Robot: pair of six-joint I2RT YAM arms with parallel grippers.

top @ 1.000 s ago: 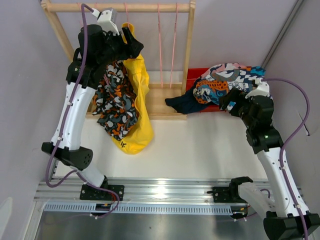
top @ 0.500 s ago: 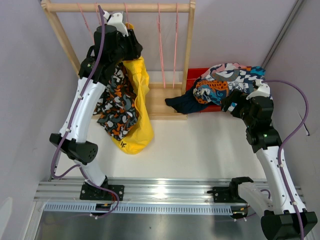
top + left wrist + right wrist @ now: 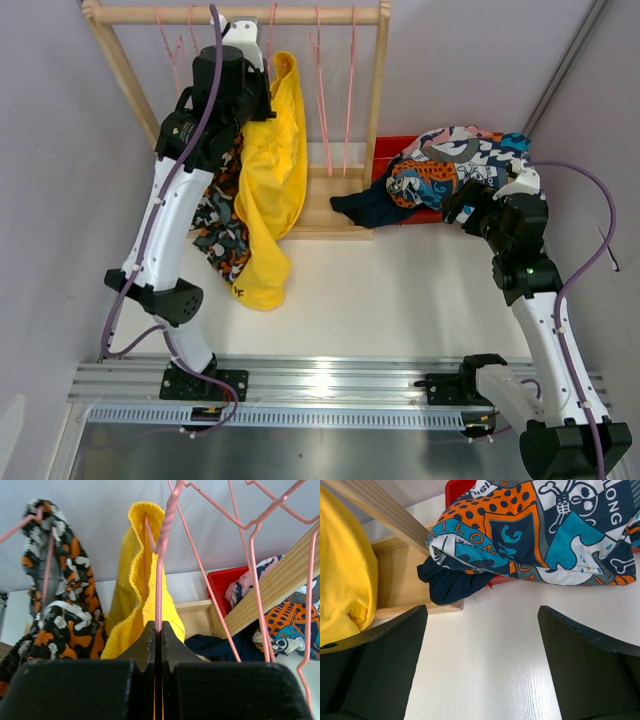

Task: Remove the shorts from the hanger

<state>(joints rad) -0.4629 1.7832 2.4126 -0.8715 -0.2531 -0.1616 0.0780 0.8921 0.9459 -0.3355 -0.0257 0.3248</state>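
The left fingers [image 3: 150, 640] are pressed together on the thin pink wire hanger [image 3: 161, 570] carrying the plain yellow fabric shorts [image 3: 268, 190]. A pull may drag that hanger off the wooden rack [image 3: 240, 15] or snag the camouflage-print shorts [image 3: 222, 235] just beside. The yellow pair hangs waistband up, its long axis running down to the white counter [image 3: 400, 290]. The right fingers [image 3: 380, 650] are spread and empty.
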